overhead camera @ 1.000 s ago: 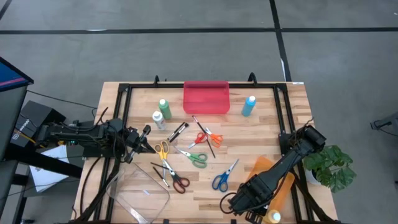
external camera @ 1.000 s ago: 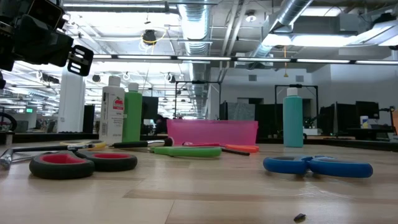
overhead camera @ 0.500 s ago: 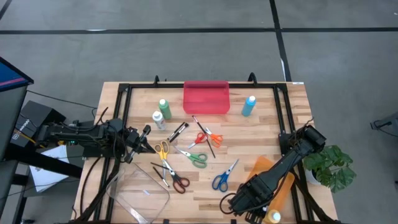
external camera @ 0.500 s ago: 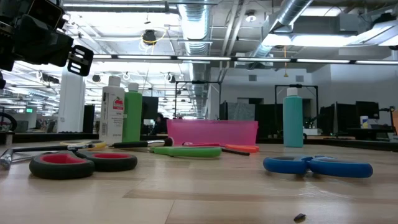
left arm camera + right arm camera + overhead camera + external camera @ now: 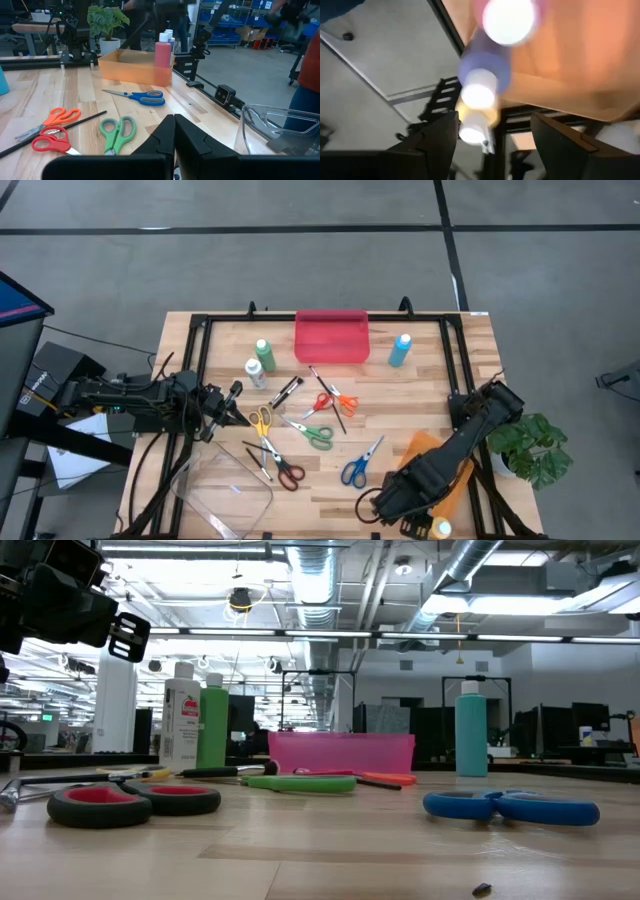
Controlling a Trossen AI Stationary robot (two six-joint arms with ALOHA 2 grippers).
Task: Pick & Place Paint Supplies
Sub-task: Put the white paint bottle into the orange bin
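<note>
The right jaws (image 5: 492, 137) stand spread above the bottles (image 5: 479, 95) standing in the orange tray (image 5: 432, 470); nothing is pinched. Best lift straight up to clear the caps. The right arm reaches low over the table's (image 5: 420, 395) near right corner. The left jaws (image 5: 236, 403) are pressed together, parked near the yellow scissors (image 5: 262, 420).

Grey concrete floor (image 5: 300, 260) around the table — exposed ducts (image 5: 300, 570) and strip lights overhead.
</note>
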